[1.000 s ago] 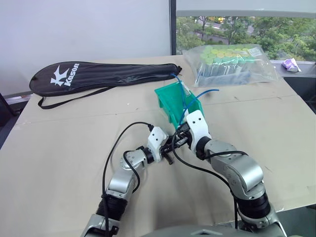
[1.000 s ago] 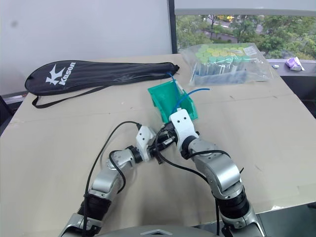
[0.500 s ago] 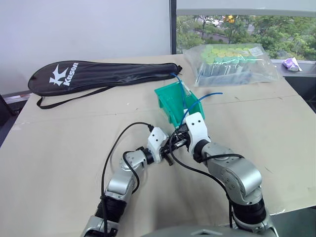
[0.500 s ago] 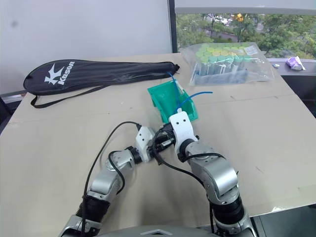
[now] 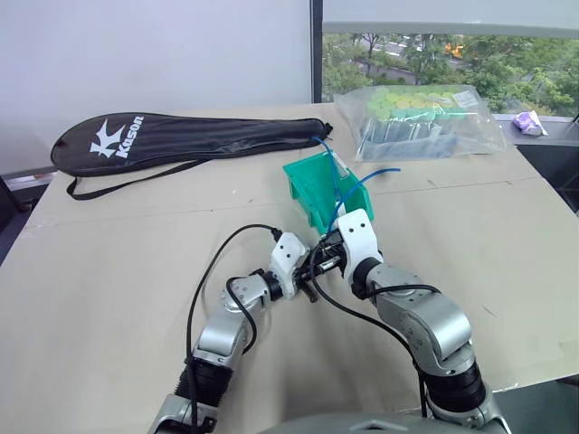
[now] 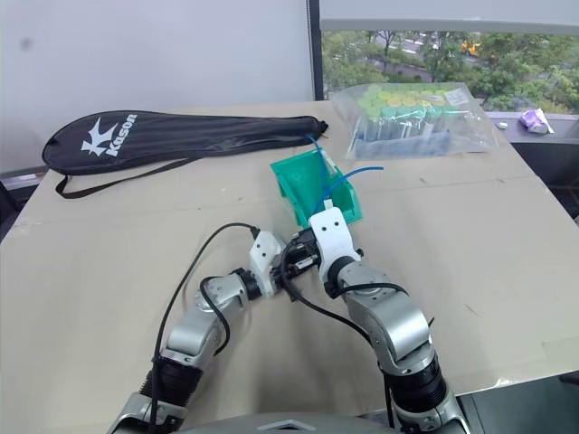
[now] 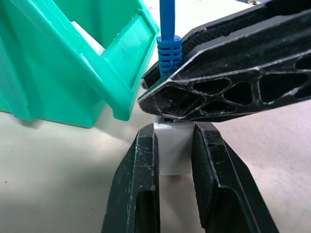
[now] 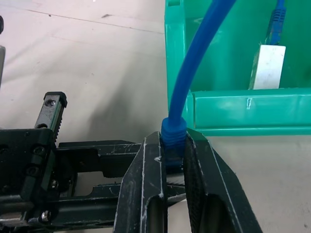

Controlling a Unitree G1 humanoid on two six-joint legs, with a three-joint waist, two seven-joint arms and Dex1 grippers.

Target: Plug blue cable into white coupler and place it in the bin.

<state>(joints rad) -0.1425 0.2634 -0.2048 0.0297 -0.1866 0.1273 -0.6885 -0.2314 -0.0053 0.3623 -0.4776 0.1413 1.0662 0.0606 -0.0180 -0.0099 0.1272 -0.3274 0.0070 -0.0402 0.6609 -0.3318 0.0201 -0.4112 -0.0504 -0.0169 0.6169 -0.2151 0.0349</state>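
The left pincer (image 7: 175, 179) grips the white coupler (image 7: 173, 151); the right pincer (image 8: 167, 187), closed on the blue cable (image 8: 194, 73) at its plug end, meets it just before the bin (image 5: 321, 185). The teal bin stands tilted on a cardboard-covered bench (image 5: 109, 271), already holding another white coupler with blue cable. Behind lie a black racket case (image 5: 181, 137) and a clear bag of green-capped items (image 5: 416, 117), before a white wall and a window onto trees.

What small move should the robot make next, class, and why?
Probably press the right tool, shut on the thin blue cable, further into the small white plastic coupler clamped in the left tool: the plug end sits right at the coupler, beside the teal plastic bin.
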